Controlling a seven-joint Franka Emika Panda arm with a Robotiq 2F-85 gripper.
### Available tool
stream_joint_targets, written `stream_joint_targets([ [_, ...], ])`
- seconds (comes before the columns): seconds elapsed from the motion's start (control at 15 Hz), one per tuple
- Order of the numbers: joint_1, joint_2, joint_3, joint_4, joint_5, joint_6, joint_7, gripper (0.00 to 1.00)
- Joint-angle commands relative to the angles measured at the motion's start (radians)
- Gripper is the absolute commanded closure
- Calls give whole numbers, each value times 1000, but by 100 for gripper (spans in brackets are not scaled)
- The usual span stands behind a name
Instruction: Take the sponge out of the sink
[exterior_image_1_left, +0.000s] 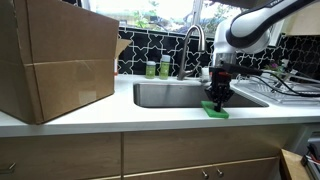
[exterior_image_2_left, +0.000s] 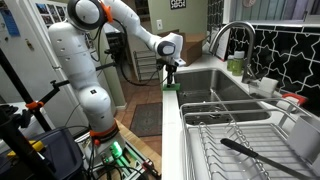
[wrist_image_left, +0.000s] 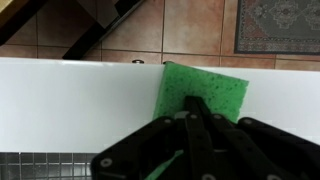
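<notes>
The bright green sponge (exterior_image_1_left: 215, 110) lies on the white counter strip in front of the sink (exterior_image_1_left: 170, 96), outside the basin, in both exterior views (exterior_image_2_left: 169, 87). My gripper (exterior_image_1_left: 216, 98) points down onto it, its fingers closed together on the sponge. In the wrist view the sponge (wrist_image_left: 205, 85) rests flat on the white counter rim, with the black fingertips (wrist_image_left: 190, 105) pressed together on its middle and some green showing between the linkages. The steel basin (exterior_image_2_left: 215, 85) lies behind the gripper, and its grid shows at the wrist view's lower left (wrist_image_left: 40, 165).
A large cardboard box (exterior_image_1_left: 55, 60) stands on the counter beside the sink. A tall curved faucet (exterior_image_1_left: 190, 40) and two green-labelled bottles (exterior_image_1_left: 157, 68) stand behind the basin. A wire dish rack (exterior_image_2_left: 240, 135) fills the counter on the other side. Tiled floor lies beyond the counter edge (wrist_image_left: 200, 25).
</notes>
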Motion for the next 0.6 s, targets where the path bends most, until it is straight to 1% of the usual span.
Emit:
stream_joint_targets([
  [0.0, 14, 44, 2, 27, 11, -2, -8, 94],
  [0.13, 14, 45, 0, 25, -12, 0, 5, 94],
  [0.33, 10, 30, -5, 13, -29, -29, 3, 95],
  [0.53, 1, 0, -14, -15, -75, -54, 14, 94],
])
